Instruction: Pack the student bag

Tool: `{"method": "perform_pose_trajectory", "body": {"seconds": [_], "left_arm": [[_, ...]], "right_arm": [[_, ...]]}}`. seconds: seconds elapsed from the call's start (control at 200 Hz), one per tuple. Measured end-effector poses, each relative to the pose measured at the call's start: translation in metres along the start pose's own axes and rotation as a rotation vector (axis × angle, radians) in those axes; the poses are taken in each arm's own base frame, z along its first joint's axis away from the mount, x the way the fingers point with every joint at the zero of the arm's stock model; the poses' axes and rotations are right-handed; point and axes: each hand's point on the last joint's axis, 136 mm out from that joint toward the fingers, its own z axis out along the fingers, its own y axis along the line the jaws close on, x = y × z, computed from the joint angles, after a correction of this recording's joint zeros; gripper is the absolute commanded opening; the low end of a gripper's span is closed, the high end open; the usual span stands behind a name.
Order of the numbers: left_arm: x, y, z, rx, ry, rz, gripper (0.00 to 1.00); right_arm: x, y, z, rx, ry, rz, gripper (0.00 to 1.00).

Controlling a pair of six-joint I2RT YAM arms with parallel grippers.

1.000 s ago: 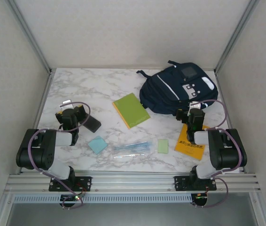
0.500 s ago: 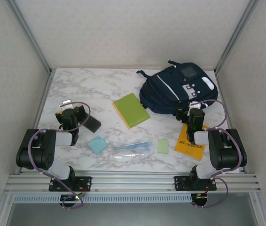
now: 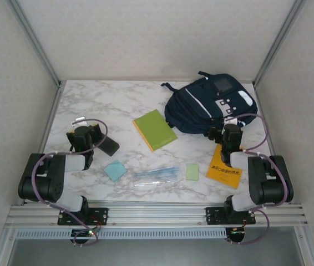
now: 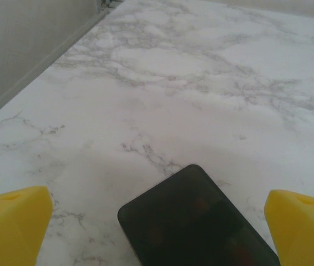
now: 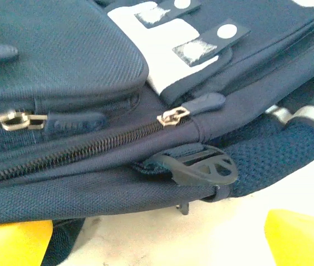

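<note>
**Bag at far right, both grippers spread**

Student bag (image 3: 209, 108) lay far right on the marble table (image 3: 101, 105). Right gripper (image 5: 157, 244) gaped wide just before its zipper (image 5: 171, 117). Left gripper (image 4: 157, 238) gaped wide, a dark flat slab (image 4: 193, 221) between its fingers. Loose: one green notebook (image 3: 154, 129), one orange book (image 3: 225, 169), one blue pad (image 3: 115, 170), one green pad (image 3: 192, 172), one clear pen pack (image 3: 156, 174).

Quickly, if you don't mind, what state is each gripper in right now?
Left gripper: open, holding nothing, with a flat black device lying between its fingertips.
Right gripper: open, holding nothing, facing the student bag.
</note>
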Motion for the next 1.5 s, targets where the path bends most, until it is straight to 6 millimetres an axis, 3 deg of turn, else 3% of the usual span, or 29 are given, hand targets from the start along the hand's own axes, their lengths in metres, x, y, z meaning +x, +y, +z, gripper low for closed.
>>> {"method": "perform_pose_trajectory", "body": {"seconds": [0.055,0.23,0.295,0.38,0.526,0.651,0.801,0.871,0.931,0.976,1.021,1.056,1.091,1.256,1.411,1.502], "left_arm": [[-0.017,-0.007,-0.003,0.001,-0.005,0.01,0.94],[-0.098,-0.029,-0.022,0.034,-0.093,-0.083,0.97],[-0.117,-0.039,-0.028,0.053,-0.099,-0.124,0.98],[-0.128,-0.056,-0.036,0.088,-0.074,-0.164,0.98],[-0.119,-0.089,-0.048,0.167,0.011,-0.23,0.98],[-0.089,-0.116,-0.05,0.228,0.125,-0.285,0.97],[-0.057,-0.147,-0.06,0.294,0.234,-0.293,0.98],[-0.048,-0.157,-0.064,0.316,0.268,-0.288,0.98],[-0.043,-0.162,-0.065,0.33,0.291,-0.287,0.98],[-0.041,-0.164,-0.066,0.336,0.303,-0.287,0.98],[-0.04,-0.165,-0.066,0.338,0.311,-0.288,0.98],[-0.039,-0.166,-0.066,0.341,0.314,-0.29,0.98],[-0.04,-0.167,-0.066,0.344,0.316,-0.294,0.98],[-0.037,-0.176,-0.071,0.394,0.348,-0.311,0.99],[-0.041,-0.192,-0.078,0.463,0.399,-0.387,1.0],[-0.05,-0.204,-0.082,0.508,0.427,-0.46,1.0]], "right_arm": [[-0.018,-0.001,-0.006,0.006,-0.007,0.017,0.99],[-0.079,-0.006,-0.023,0.045,0.006,0.18,0.99],[-0.097,-0.005,-0.028,0.049,0.021,0.268,0.99],[-0.103,0.0,-0.034,0.022,0.058,0.373,0.99],[-0.089,0.02,-0.037,-0.045,0.198,0.581,0.99],[-0.07,0.049,-0.028,-0.132,0.309,0.839,0.98],[-0.014,0.085,-0.013,-0.163,0.478,1.056,0.98],[0.0,0.097,-0.003,-0.168,0.53,1.105,0.97],[0.006,0.105,0.005,-0.175,0.55,1.135,0.84],[0.009,0.109,0.01,-0.179,0.556,1.151,0.57],[0.007,0.112,0.015,-0.191,0.556,1.168,0.31],[0.006,0.114,0.018,-0.197,0.554,1.174,0.2],[0.004,0.116,0.021,-0.202,0.558,1.177,0.0],[-0.013,0.134,0.02,-0.26,0.595,1.12,0.0],[-0.061,0.172,0.004,-0.393,0.573,0.968,0.0],[-0.078,0.191,-0.006,-0.473,0.56,0.899,0.0]]}}
